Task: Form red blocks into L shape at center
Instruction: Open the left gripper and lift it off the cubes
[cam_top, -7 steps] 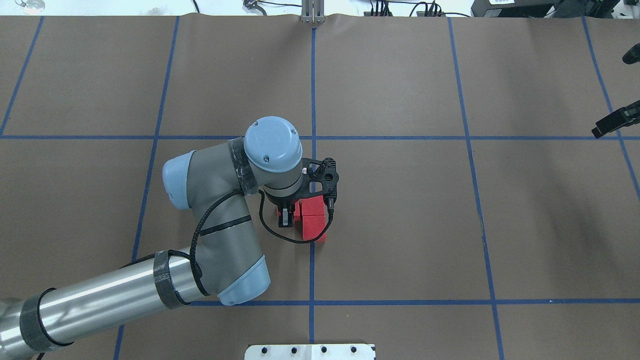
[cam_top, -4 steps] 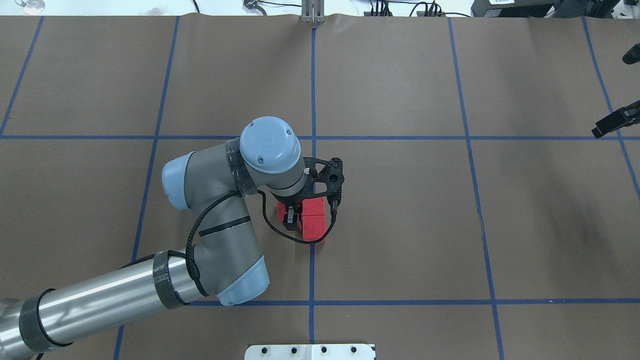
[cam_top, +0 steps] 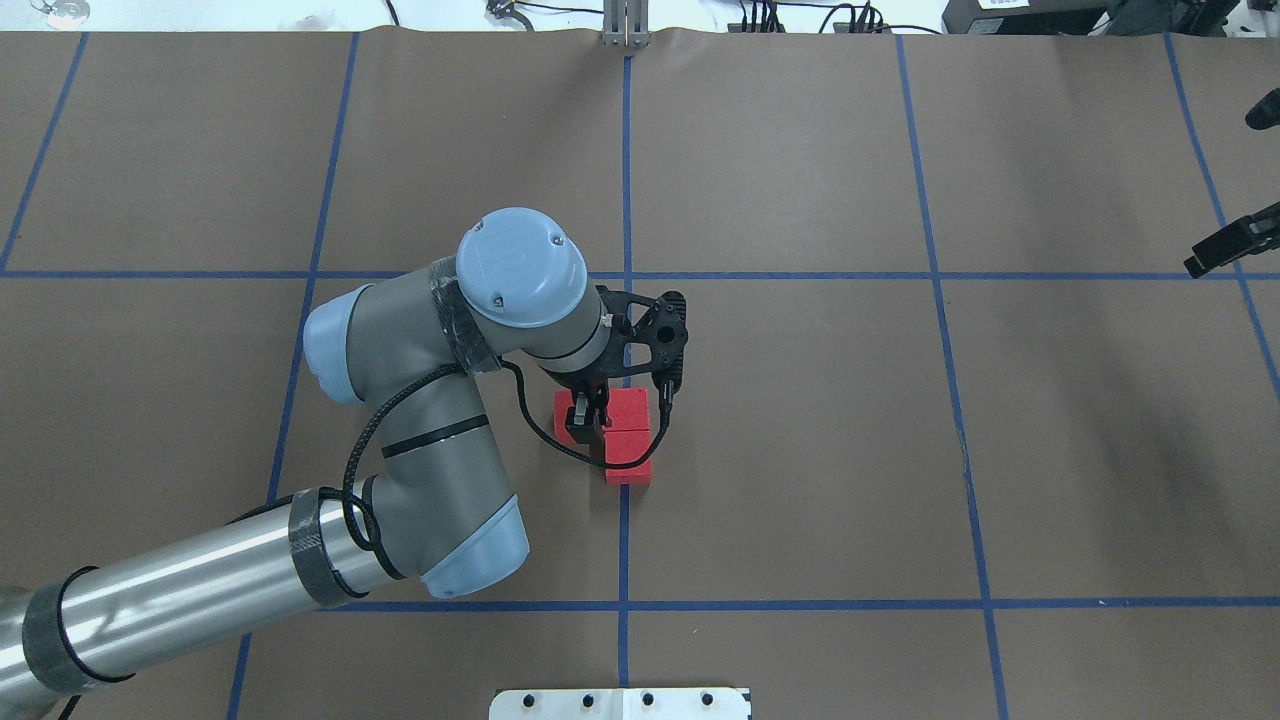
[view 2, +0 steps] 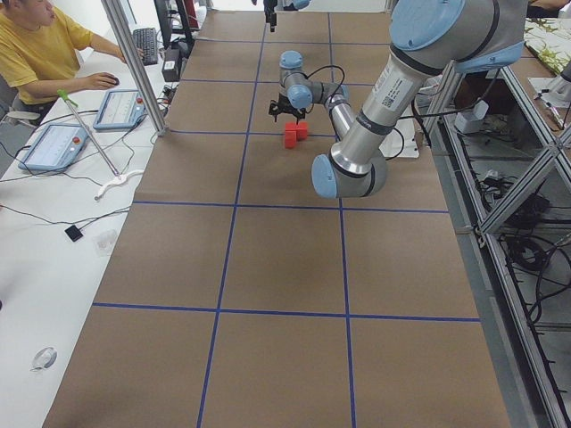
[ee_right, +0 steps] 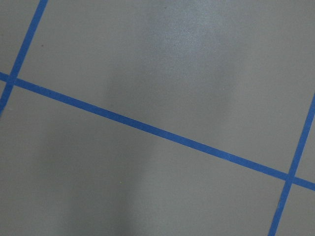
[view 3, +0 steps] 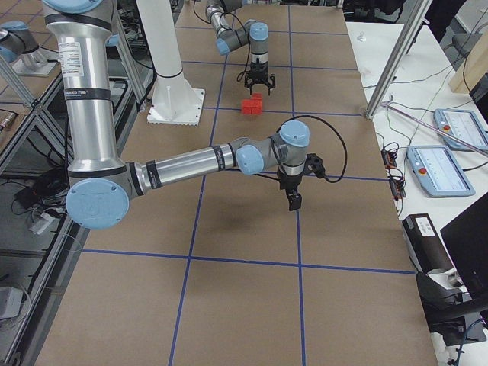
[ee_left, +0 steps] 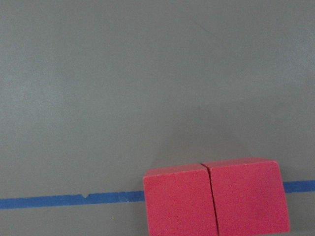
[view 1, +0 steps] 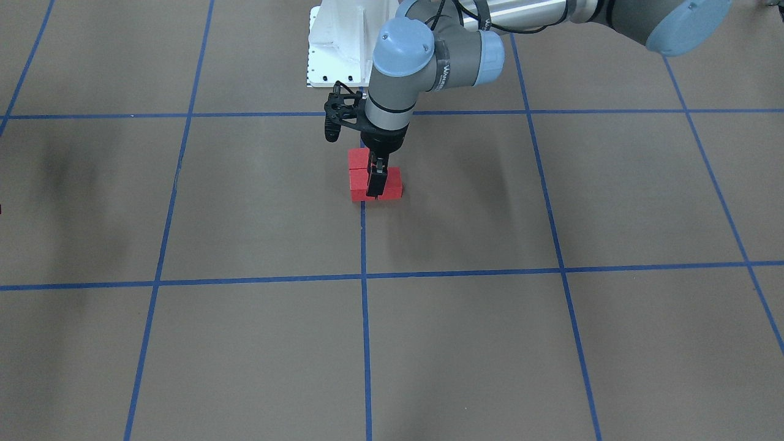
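**Over the Red L, a Careful Lift Was Needed**

At the center (cam_top: 700, 450) of the brown table, the three red blocks (view 1: 362, 184) sat pressed together on a blue line (cam_top: 624, 540). Two of them lay in a row along that line. One more touched the far block on the robot's left side. To me that looked like an L.

The left gripper (view 1: 375, 179) hung right above the blocks, pointing straight down. Its fingers looked close to the block tops. The jaws were wide open, but I could not tell if they touched a block. The right gripper (view 3: 293, 200) was well apart from the blocks. I could not tell how its jaws stood.

I think the step in hand was to leave the blocks without spoiling the shape. The good way was to keep the jaws open and go straight up, slowly. It should not slide sideways while the fingers were low, since such small blocks would likely scoot at a tiny bump. A black cable (cam_top: 532, 425) looped beside the wrist, well above the blocks. Lifting high before turning away seemed safest.
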`<state>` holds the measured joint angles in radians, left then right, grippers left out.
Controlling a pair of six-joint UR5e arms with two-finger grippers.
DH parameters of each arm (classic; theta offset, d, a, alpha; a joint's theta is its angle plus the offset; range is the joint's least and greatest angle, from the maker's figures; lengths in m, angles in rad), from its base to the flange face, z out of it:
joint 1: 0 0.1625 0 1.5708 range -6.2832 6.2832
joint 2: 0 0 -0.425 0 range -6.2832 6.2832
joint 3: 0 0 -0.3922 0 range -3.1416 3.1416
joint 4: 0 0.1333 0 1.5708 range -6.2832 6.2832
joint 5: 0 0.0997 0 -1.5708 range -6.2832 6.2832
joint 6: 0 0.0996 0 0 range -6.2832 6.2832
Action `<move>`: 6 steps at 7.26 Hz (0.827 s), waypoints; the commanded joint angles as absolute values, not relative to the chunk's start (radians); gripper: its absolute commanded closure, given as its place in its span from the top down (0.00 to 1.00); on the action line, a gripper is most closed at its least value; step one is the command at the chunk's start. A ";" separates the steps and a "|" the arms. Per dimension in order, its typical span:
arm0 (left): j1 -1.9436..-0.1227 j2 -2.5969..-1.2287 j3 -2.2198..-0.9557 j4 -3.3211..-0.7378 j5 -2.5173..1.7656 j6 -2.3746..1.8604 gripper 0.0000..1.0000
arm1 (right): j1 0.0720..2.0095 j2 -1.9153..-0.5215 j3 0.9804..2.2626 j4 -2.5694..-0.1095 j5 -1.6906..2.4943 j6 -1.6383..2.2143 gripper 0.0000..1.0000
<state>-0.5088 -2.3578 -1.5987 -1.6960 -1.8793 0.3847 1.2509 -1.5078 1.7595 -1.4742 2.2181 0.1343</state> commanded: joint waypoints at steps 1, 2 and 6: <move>-0.586 -2.347 -1.670 -1.694 -1.879 0.385 1.00 | 1.304 -1.544 1.761 -1.474 2.241 0.097 1.00; -0.628 -2.309 -1.702 -1.697 -1.879 0.385 1.00 | 1.352 -1.572 1.761 -1.474 2.264 0.024 1.00; -0.891 -2.066 -1.773 -1.921 -1.824 0.388 0.98 | 1.454 -1.669 1.758 -1.474 2.287 -0.078 1.00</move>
<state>-0.8247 -2.1572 -1.7686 -1.7902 -1.8656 0.3865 1.4434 -1.6543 1.7595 -1.4743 2.2893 -0.0628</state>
